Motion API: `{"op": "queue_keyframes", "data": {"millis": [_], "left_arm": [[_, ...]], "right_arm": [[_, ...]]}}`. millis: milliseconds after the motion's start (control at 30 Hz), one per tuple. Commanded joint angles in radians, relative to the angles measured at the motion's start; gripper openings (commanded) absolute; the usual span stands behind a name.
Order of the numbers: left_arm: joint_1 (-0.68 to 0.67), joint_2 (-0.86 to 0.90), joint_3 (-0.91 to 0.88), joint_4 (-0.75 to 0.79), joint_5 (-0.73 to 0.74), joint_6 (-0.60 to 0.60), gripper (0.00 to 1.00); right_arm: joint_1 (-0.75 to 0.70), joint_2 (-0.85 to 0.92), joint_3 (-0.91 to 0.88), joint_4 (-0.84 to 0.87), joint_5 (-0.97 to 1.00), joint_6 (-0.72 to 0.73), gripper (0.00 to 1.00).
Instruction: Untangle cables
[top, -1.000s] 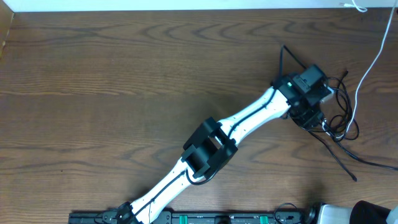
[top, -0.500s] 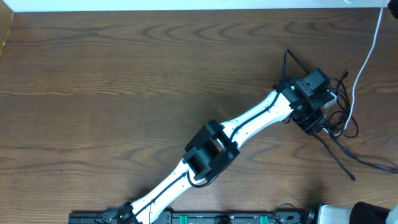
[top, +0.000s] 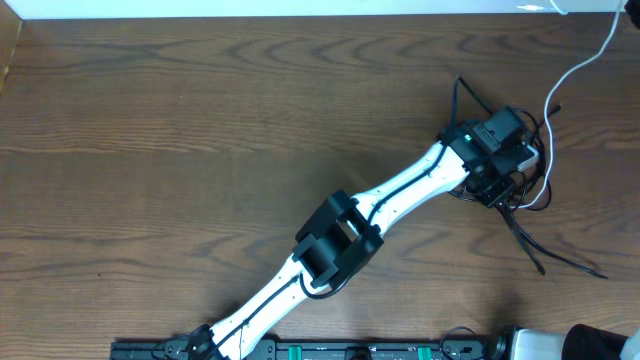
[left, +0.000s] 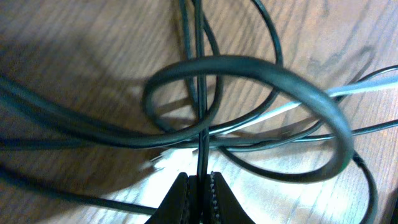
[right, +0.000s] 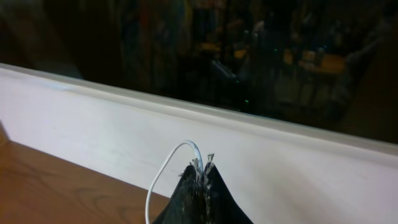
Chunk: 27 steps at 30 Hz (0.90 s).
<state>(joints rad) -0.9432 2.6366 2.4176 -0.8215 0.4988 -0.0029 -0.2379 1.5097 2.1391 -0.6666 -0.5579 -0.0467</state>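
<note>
The cables (top: 522, 190) lie knotted close to the right edge of the tabletop (top: 200, 120), about midway along it, with black tails trailing toward the near right corner. The left hand (left: 199, 182) is clamped on one thin black cable (left: 201, 149) at the knot. The right hand (right: 200, 169) is pinched on the white cable (right: 186, 143), raised off the tabletop.

The step looks like drawing the black strand out of the loops. It is best pulled slowly along its own line, away from the crossings. If the whole bundle drags with it, stopping and regripping is safer than hauling. The white cable should keep some slack so that it does not cinch the knot.

From above, the left hand covers the knot's middle and the right hand is out of frame. The thick dark loop (left: 249, 62) near the left wrist camera is blurred, so it could be a cable or arm wiring. No plug ends can be made out there.
</note>
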Motion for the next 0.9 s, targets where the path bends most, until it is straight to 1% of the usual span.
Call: {"op": "queue_keyframes", "data": {"millis": [0,100,233,400,500,533,667,733,867], "left_arm": [[0.071,-0.01,0.016,-0.038,0.002,-0.002,0.08],[0.13,-0.027,0.016,-0.099,0.002,0.002,0.07],[0.232,-0.066,0.016,-0.18,-0.013,0.029,0.07],[0.341,-0.13,0.016,-0.215,-0.014,0.034,0.08],[0.407,-0.203,0.016,-0.214,-0.052,0.038,0.07],[0.441,-0.249,0.016,-0.214,-0.1,0.038,0.07],[0.535,-0.365,0.016,-0.219,-0.203,0.036,0.08],[0.587,-0.416,0.016,-0.229,-0.204,0.036,0.08],[0.747,-0.532,0.016,-0.265,-0.204,0.032,0.07]], "right_arm": [[0.002,0.0,0.021,-0.017,0.077,-0.046,0.01],[0.002,0.003,0.021,-0.03,0.129,-0.066,0.01],[0.002,0.005,0.021,-0.033,0.141,-0.075,0.01],[0.002,0.016,0.021,-0.037,0.143,-0.075,0.01],[0.001,0.032,0.021,-0.077,0.201,-0.096,0.01],[0.001,0.04,0.021,-0.093,0.219,-0.105,0.01],[0.001,0.053,0.021,-0.133,0.29,-0.145,0.01],[0.001,0.053,0.021,-0.139,0.33,-0.154,0.01],[-0.006,0.05,0.021,-0.15,0.394,-0.169,0.01]]}}
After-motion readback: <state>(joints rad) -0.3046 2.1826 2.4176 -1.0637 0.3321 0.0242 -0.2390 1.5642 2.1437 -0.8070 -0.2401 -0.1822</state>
